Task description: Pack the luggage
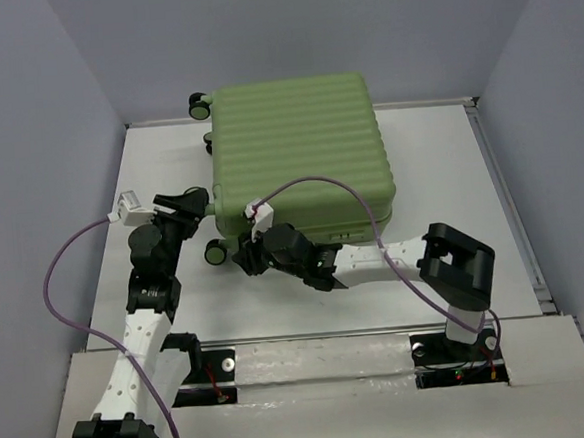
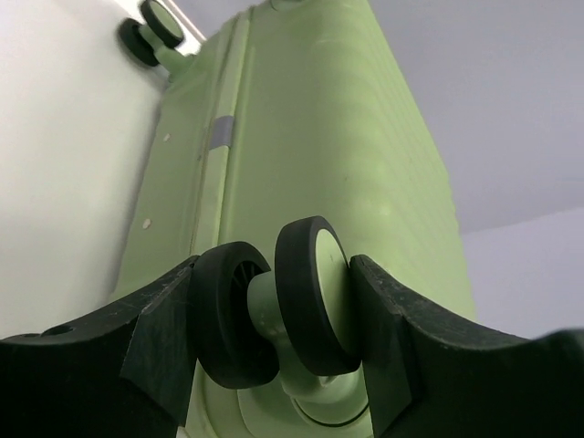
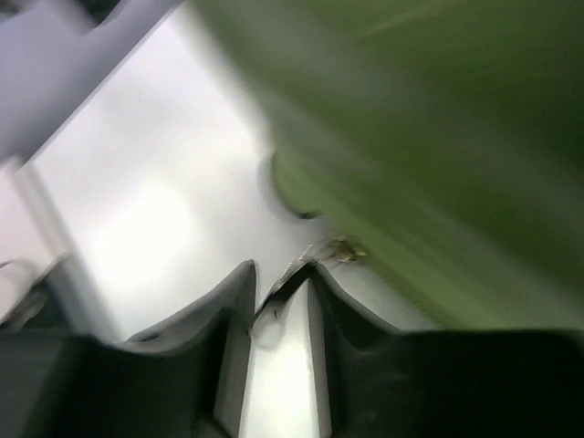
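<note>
At mid-surface (image 1: pixel 438 159), the closed luggage (image 1: pixel 297 148) is lying flat while the left gripper (image 1: pixel 196 201) is clamping a wheel (image 2: pixel 306 297) and the right gripper (image 3: pixel 278 274), nearly shut, is opening beside the luggage's edge, holding nothing.

A light olive-green, ribbed hard-shell suitcase (image 1: pixel 297 148) is showing black wheels with pale green hubs (image 2: pixel 274 310) against a plain white tabletop (image 1: pixel 449 168), while purple cables (image 1: pixel 46 286) are looping over black-and-white robot arms (image 1: pixel 140 335)
</note>
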You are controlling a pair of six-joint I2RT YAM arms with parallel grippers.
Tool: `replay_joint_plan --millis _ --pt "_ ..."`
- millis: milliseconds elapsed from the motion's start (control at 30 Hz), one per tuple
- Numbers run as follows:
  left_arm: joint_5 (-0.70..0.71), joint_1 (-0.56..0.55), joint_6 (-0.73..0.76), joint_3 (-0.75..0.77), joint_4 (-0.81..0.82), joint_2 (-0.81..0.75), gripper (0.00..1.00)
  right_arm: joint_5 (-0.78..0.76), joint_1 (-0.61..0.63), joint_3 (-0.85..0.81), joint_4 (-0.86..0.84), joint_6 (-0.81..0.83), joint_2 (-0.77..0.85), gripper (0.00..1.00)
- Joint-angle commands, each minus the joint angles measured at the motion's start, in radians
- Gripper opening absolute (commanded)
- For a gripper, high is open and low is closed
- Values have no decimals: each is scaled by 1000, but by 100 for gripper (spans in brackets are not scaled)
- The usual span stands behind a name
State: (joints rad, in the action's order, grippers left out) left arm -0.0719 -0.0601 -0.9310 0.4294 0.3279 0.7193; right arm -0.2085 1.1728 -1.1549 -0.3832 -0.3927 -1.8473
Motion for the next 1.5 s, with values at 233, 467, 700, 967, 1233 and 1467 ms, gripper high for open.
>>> replay_joint_plan --millis 233,467,700,967,1233,1467 --pt "-255 -122 264 -34 -82 -52 6 16 -16 337 387 -90 765 92" --pt "-151 -308 274 -14 -69 -67 6 -346 -231 425 722 -204 1181 100" --pt "-16 -503 320 -1 -63 -41 6 -563 -424 368 854 -173 1209 100" --pt "50 -668 317 -37 -35 -38 6 -22 -1058 363 646 -115 1038 100" --pt "98 -793 302 -67 49 20 6 553 -1116 299 380 -61 671 90" --pt "96 -889 297 11 135 143 6 751 -1116 118 279 -70 491 89"
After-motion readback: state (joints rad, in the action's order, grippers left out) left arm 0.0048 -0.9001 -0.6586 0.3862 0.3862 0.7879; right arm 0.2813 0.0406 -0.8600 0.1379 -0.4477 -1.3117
